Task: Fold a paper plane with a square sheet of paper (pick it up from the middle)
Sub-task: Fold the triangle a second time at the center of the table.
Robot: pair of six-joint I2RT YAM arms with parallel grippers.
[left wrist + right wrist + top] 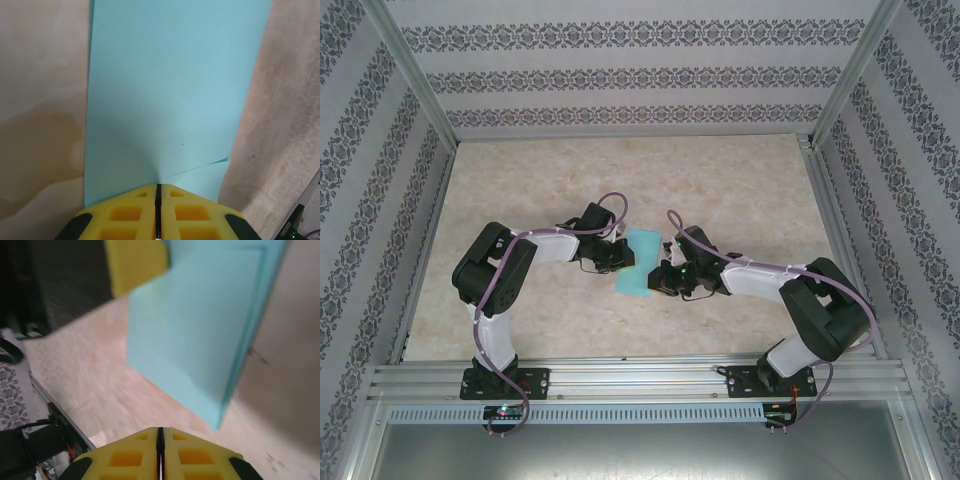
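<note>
left gripper (158, 187) pinches the turquoise paper sheet (170, 100) by its edge, tilted above the middle of the table (740, 190), likely steadying it for folding; right gripper (160, 430), slightly open and empty, sits just beside.

The square sheet of paper (638, 262) is plain turquoise, the table (740, 180) beige marbled, the walls (620, 75) white with grey floral bands, the left arm (495, 275) and right arm (820, 305) black and white with purple cables (610, 200) and yellow fingers (125, 217).
</note>
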